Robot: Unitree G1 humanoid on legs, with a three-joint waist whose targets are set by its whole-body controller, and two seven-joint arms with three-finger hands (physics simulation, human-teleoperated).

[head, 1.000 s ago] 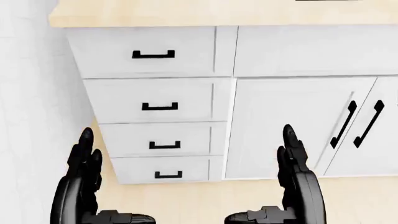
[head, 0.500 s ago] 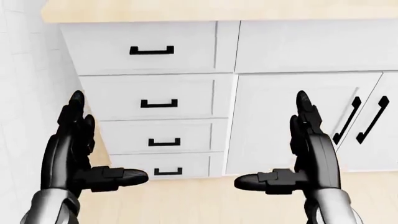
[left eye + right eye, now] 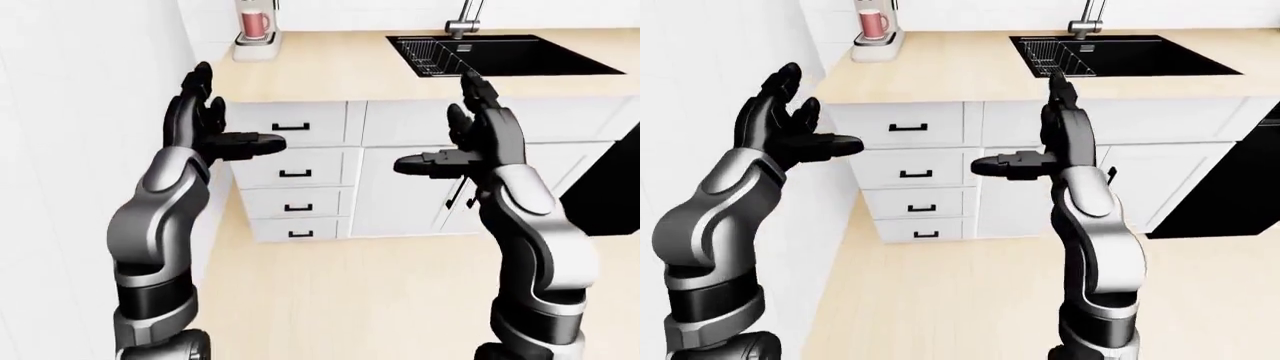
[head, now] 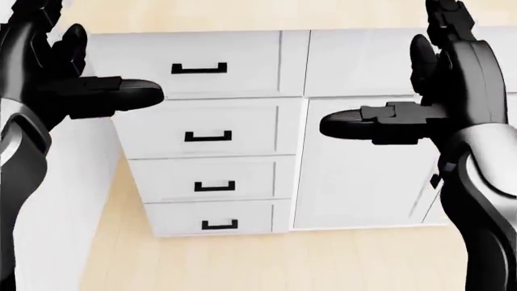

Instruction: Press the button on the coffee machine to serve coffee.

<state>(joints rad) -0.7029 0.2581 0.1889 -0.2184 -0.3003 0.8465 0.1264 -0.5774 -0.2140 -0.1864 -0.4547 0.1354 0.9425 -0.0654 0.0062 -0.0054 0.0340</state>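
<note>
The coffee machine [image 3: 257, 34] stands at the far left end of the light wood counter [image 3: 330, 71], against the wall, with a pink mug [image 3: 257, 25] in it. Its button cannot be made out at this distance. Both hands are raised in front of the cabinets, well short of the machine and lower in the view. My left hand [image 3: 228, 118] is open, fingers up and thumb pointing right. My right hand [image 3: 440, 124] is open too, thumb pointing left, with nothing held. In the head view the hands [image 4: 73, 73] [image 4: 404, 91] fill the upper corners.
A stack of white drawers [image 3: 290, 172] with black handles sits under the counter, cabinet doors [image 3: 410, 187] beside it. A black sink [image 3: 500, 54] with a faucet [image 3: 462, 19] lies at the right. A white wall [image 3: 80, 112] stands close on the left; a black appliance [image 3: 1230, 187] is at the right.
Both hands have risen from the bottom of the head view to its upper corners, staying open. The drawers have barely shifted in the picture.
</note>
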